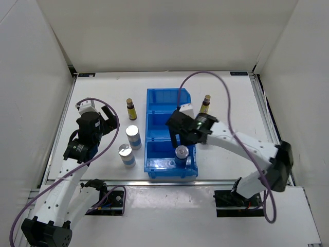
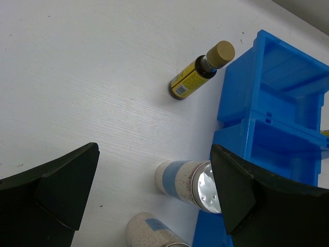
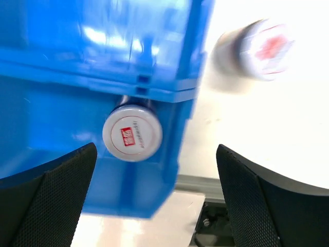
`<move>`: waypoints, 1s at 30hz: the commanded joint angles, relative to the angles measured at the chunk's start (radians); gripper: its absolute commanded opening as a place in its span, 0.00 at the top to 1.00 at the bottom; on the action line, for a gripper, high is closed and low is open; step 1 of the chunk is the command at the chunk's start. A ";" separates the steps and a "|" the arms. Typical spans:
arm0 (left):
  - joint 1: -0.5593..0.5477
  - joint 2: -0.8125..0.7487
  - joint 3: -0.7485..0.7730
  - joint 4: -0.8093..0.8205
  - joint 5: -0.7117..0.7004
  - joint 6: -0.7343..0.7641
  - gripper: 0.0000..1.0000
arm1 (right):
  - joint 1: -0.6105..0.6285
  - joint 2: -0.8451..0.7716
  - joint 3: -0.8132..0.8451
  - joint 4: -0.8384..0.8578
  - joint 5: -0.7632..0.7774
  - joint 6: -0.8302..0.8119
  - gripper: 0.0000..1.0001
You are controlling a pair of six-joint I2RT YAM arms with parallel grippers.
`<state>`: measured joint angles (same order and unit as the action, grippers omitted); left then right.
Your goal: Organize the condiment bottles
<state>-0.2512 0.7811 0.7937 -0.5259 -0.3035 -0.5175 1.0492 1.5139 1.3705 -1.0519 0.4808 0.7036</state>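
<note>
Two white-and-blue jars with silver lids (image 1: pixel 133 136) (image 1: pixel 126 155) stand on the table left of the blue bin (image 1: pixel 159 98). A third jar (image 1: pixel 182 154) stands in the bin's near compartment. One brown bottle (image 1: pixel 131 109) stands left of the bin and another (image 1: pixel 205 104) stands right of it. My left gripper (image 1: pixel 109 121) is open and empty, above the table left of the jars. Its wrist view shows the jars (image 2: pixel 187 180) (image 2: pixel 151 231) and a brown bottle (image 2: pixel 198 74). My right gripper (image 1: pixel 177 133) is open and empty over the bin, above the jar (image 3: pixel 132 133).
The bin has three compartments; the far and middle ones show nothing inside. It also shows in the left wrist view (image 2: pixel 277 103) and the right wrist view (image 3: pixel 61 77). White walls enclose the table on three sides. The table's near edge (image 3: pixel 205 182) lies just past the bin.
</note>
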 commanded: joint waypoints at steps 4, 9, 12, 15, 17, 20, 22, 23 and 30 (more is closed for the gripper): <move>-0.003 -0.005 0.033 -0.008 -0.014 0.007 0.00 | -0.228 -0.184 0.001 -0.059 0.044 -0.082 0.00; -0.003 -0.005 0.033 -0.008 -0.014 0.007 0.00 | -0.382 -0.204 -0.080 0.055 -0.097 -0.232 0.00; -0.003 -0.005 0.033 -0.008 -0.014 0.007 0.00 | -0.484 -0.156 -0.093 0.087 -0.161 -0.262 0.00; -0.003 -0.005 0.033 -0.008 -0.014 0.007 0.00 | -0.520 -0.112 -0.102 0.141 -0.211 -0.300 0.00; -0.003 -0.005 0.033 -0.008 -0.014 0.007 0.00 | -0.532 -0.074 -0.111 0.165 -0.238 -0.309 0.00; -0.003 -0.005 0.033 -0.008 -0.014 0.007 0.00 | -0.558 -0.020 -0.120 0.190 -0.277 -0.309 0.02; -0.003 -0.005 0.033 -0.008 -0.014 0.007 0.00 | -0.569 0.002 -0.132 0.205 -0.292 -0.309 0.04; -0.003 -0.005 0.033 -0.008 -0.014 0.007 0.00 | -0.578 0.017 -0.146 0.222 -0.309 -0.309 0.05; -0.003 -0.005 0.033 -0.008 -0.014 0.007 0.00 | -0.588 0.069 -0.157 0.250 -0.329 -0.320 0.20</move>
<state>-0.2512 0.7811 0.7940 -0.5262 -0.3038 -0.5163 0.4702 1.5745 1.2144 -0.8337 0.1780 0.3996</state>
